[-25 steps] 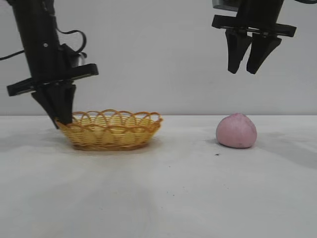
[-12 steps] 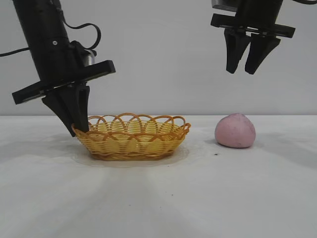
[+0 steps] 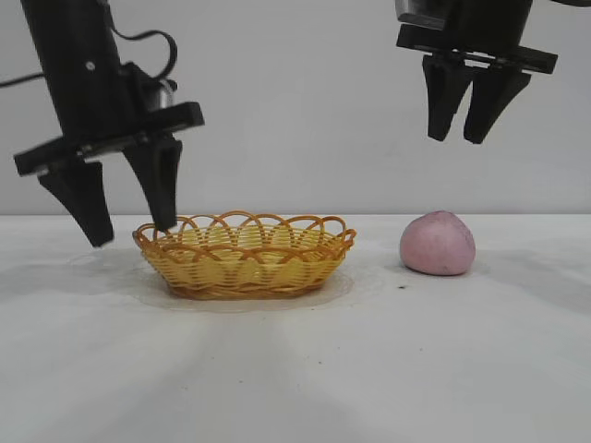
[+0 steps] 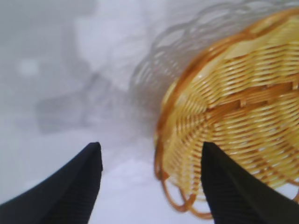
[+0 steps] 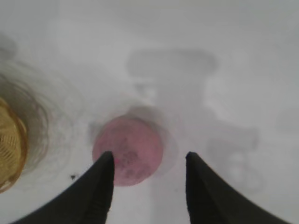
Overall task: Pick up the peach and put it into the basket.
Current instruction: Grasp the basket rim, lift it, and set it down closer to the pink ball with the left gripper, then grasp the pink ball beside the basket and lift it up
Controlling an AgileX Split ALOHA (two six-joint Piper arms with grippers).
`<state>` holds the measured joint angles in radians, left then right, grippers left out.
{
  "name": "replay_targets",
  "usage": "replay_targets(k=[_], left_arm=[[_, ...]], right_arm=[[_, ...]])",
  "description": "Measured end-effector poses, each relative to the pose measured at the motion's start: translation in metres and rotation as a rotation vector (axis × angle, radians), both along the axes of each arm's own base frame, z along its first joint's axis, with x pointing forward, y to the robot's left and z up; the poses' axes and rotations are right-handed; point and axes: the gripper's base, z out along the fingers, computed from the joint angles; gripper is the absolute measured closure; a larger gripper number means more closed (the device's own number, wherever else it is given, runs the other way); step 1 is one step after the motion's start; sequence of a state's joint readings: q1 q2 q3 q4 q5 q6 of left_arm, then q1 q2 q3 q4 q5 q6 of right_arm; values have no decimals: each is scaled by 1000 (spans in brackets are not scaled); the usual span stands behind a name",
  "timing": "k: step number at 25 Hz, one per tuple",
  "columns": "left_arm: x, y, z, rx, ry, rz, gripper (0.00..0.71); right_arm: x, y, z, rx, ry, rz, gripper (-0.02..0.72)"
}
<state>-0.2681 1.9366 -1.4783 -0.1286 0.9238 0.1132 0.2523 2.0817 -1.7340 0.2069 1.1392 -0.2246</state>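
The dusty-pink peach (image 3: 438, 244) sits on the white table at the right. It also shows in the right wrist view (image 5: 127, 149). The yellow wicker basket (image 3: 245, 254) with an orange looped rim rests left of centre. My left gripper (image 3: 132, 235) is open at the basket's left end, one finger over the rim and the other outside it, holding nothing. In the left wrist view the basket (image 4: 233, 107) lies partly between the open fingers of the left gripper (image 4: 150, 145). My right gripper (image 3: 461, 138) is open and empty, high above the peach; the right wrist view shows it too (image 5: 148, 154).
The white table (image 3: 305, 369) stretches bare between the basket and the peach and towards the front. A small dark speck (image 3: 404, 287) lies just in front of the peach. The basket's edge shows in the right wrist view (image 5: 10, 144).
The basket slid to the right with my left gripper shut on its end. The left gripper has since opened and let go. The right gripper has hardly moved.
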Motion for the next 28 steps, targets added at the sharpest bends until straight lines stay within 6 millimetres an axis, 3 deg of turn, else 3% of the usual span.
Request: replay_targets(k=[3,6,8,12,18,22,28], left_arm=[[-11,6,31,1,-102,1,289],[-39,21,58,47,-214,48,289],[-68,40,73,128,-283,93,289],[-130,84,83,214,-370,171,289],[-227,91,115,-16,-571,181,289],[-276,99,119,-13,-555,179,289],[-331,110,112,-9,-516,194,289]], right_arm=[[0,0,-1,3,3,-1,400],[1,1,0,9,-5,-2,400],[1,2,0,17,-10,3,400],[1,4,0,42,-10,8,400],[1,6,1,60,-8,8,400],[-1,13,1,59,-9,33,400],[-6,26,1,59,-12,73,400]])
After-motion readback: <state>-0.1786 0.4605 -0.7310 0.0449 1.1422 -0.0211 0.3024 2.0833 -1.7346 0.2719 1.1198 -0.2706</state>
